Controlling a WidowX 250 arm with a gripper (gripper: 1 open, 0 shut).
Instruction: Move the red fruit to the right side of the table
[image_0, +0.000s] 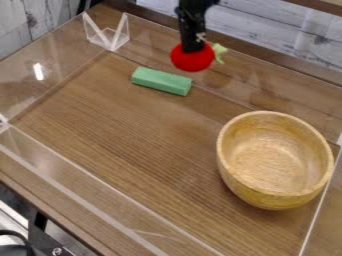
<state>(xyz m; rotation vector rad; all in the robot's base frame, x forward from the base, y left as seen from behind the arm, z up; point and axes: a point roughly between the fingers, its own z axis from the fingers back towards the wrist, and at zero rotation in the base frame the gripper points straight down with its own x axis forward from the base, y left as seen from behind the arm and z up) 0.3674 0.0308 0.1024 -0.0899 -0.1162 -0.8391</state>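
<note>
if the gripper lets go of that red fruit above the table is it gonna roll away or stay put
The red fruit looks small and round, so it would probably roll a little on the smooth wood-grain table. Its leafy top may stop it early. It appears rigid and light: the shut gripper pinches it from above without visible squashing. The clear wall behind would likely catch it.

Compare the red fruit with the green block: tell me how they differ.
The red fruit is round and bright red; the green block is flat, rectangular and green. The fruit is held in the shut gripper; the block lies free on the table. The fruit is higher up than the block. Both are far smaller than the wooden bowl.
</note>
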